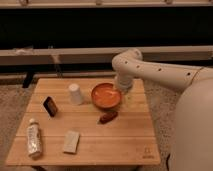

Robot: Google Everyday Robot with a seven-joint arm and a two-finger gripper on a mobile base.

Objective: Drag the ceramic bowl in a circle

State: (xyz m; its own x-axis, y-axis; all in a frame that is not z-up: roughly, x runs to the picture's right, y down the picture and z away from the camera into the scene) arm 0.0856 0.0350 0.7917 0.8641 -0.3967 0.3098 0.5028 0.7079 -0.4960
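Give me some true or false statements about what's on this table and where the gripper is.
1. The ceramic bowl sits beside the white cup, to its right in the picture. True.
2. The plastic bottle stands upright. False: it lies on its side near the front left corner.
3. The gripper is well above the table. True.
4. The small brown object lies inside the bowl. False: it lies on the wooden table, in front of the bowl.
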